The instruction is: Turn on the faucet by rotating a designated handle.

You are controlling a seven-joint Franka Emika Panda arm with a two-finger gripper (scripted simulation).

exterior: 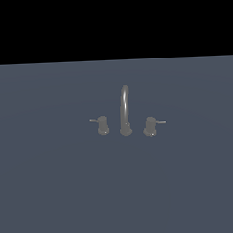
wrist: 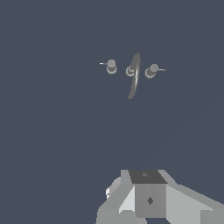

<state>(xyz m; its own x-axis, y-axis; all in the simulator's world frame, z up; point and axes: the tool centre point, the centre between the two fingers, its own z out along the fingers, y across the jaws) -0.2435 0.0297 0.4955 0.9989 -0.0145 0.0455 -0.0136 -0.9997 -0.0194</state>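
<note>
The exterior view looks across at the faucet (exterior: 125, 113) from low and well back, facing its spout end-on, with dark floor before it and black above. My wrist view looks down on the same faucet (wrist: 133, 72) from above and well off, with part of my own body, perhaps the gripper base, nearest the lens. Both views share the faucet and the surrounding floor.

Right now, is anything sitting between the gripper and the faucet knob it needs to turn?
Nothing visible. In the wrist view only bare floor lies between the gripper and the knob with its rod. The spout and other knob stand off to one side.
</note>
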